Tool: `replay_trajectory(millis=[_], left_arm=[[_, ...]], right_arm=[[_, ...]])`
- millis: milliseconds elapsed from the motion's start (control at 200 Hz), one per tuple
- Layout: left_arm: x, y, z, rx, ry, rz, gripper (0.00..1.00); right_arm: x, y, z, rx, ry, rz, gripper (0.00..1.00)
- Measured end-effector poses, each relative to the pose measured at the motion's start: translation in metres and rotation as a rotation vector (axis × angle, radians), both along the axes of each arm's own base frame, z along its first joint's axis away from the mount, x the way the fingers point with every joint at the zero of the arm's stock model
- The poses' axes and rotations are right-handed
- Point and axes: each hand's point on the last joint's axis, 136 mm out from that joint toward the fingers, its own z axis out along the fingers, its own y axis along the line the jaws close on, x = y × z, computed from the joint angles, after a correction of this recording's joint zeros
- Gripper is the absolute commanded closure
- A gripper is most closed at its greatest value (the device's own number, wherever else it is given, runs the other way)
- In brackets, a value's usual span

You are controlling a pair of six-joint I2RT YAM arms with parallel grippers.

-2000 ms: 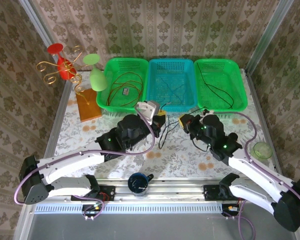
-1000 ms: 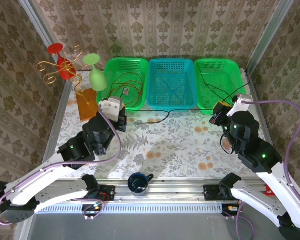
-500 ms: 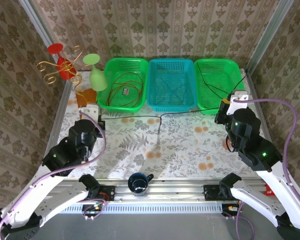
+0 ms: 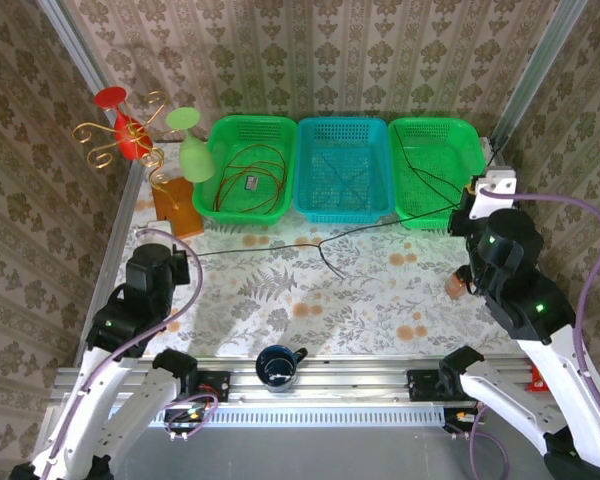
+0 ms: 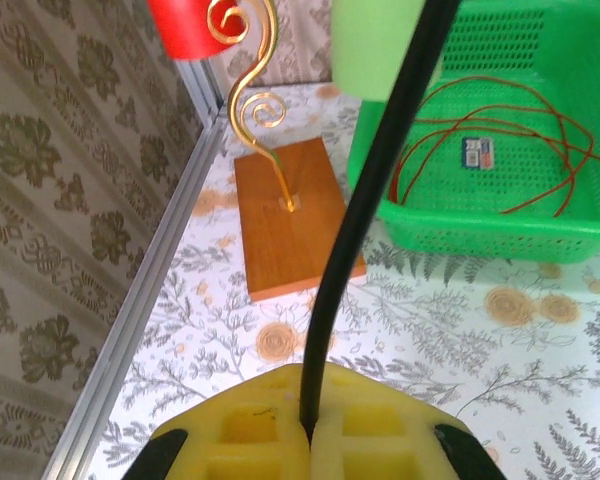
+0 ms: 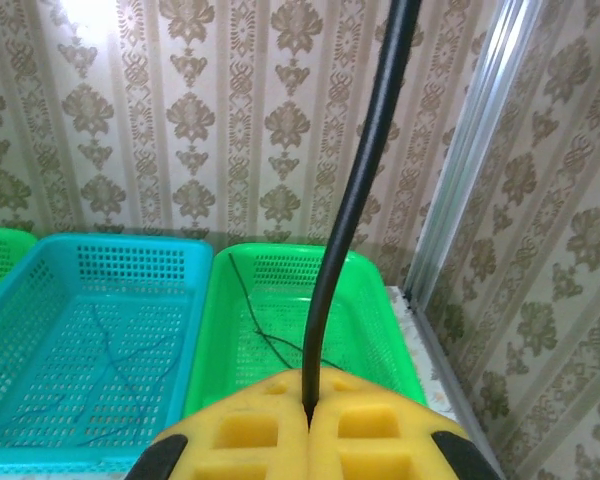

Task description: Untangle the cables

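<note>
Mug: dark, at the centre of the counter's near edge.
Left claw: pressed together, pinching a black cable near the left edge.
Right claw: pressed together on a second black cable, near the right edge.
Black cables: one from each claw, meeting at mid-counter.
Far edge: red-brown cable in the left green basket; thin black cables in the blue basket and the right green basket.

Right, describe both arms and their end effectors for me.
The left arm and right arm match: glossy white link shells, bulky black joint housings with small green lights, a thick purple hose trailing alongside. The left end effector and right end effector have yellow moulded fingers with square recesses and black outer edges.
</note>
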Motion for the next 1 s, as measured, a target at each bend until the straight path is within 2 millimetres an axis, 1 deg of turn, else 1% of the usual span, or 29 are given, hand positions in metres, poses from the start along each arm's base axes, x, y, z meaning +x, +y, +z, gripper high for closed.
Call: replay_trajectory(millis=[165, 280, 415, 550, 710, 870, 1000], left_arm=[[-0.001, 0.006, -0.031, -0.027, 0.082, 0.011, 1.00], [-0.003, 0.018, -0.053, -0.056, 0.143, 0.054, 1.00], [-0.005, 0.027, -0.069, -0.098, 0.184, 0.084, 1.00], [-0.006, 0.026, -0.078, -0.125, 0.207, 0.079, 1.00], [-0.005, 0.019, -0.083, -0.154, 0.224, 0.047, 1.00], [-0.001, 0.007, -0.079, -0.219, 0.206, 0.005, 1.00], [0.001, -0.001, -0.072, -0.267, 0.175, -0.018, 1.00]], right_arm=[[0.006, -0.009, 0.016, -0.021, -0.020, -0.037, 1.00], [0.011, -0.015, 0.030, -0.038, -0.031, -0.056, 1.00], [0.011, -0.026, 0.051, -0.053, -0.063, -0.085, 1.00], [0.008, -0.034, 0.076, -0.052, -0.116, -0.106, 1.00], [0.010, -0.035, 0.096, -0.056, -0.153, -0.099, 1.00], [0.022, -0.031, 0.115, -0.070, -0.178, -0.087, 1.00], [0.037, -0.030, 0.129, -0.080, -0.195, -0.086, 1.00]])
